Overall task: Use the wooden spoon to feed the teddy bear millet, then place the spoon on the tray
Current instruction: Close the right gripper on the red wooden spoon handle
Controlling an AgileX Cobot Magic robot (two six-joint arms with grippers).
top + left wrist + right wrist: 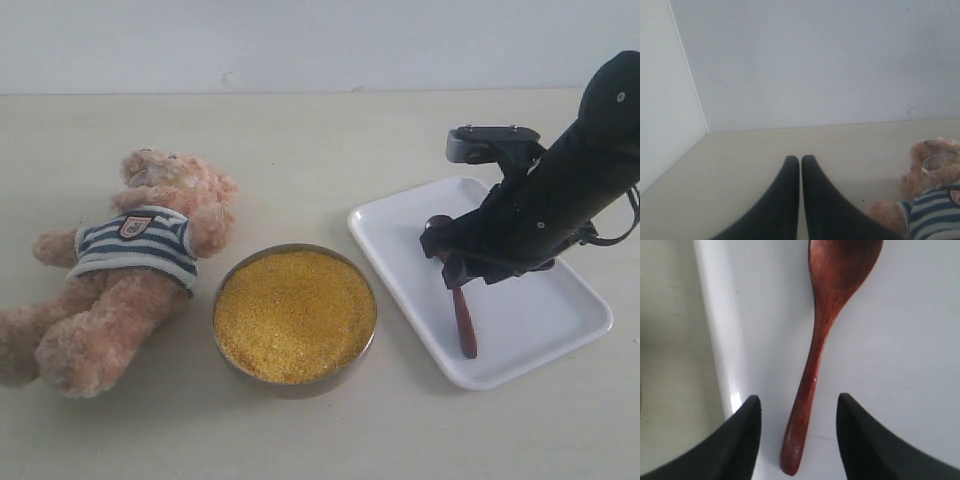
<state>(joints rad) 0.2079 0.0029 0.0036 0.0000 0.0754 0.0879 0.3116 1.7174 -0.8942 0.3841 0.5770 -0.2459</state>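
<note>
Wooden spoon [815,365] loose between spread fingers [740,440], right wrist view only

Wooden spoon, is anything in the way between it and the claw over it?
No, nothing visible. The wooden spoon lies uncovered on the tray, with its handle between the two sides of the open right gripper.

The teddy bear [125,265], fluffy tan-pink in a navy-and-white striped shirt with a shield badge, lies sprawled on the counter [300,150]. Right beside it, bright yellow millet [294,314] fills a round metal bowl [300,388]. Over on the white rectangular tray [540,320], the dark reddish-brown wooden spoon [464,322] lies flat, its slim handle toward the tray's near rim.
</note>
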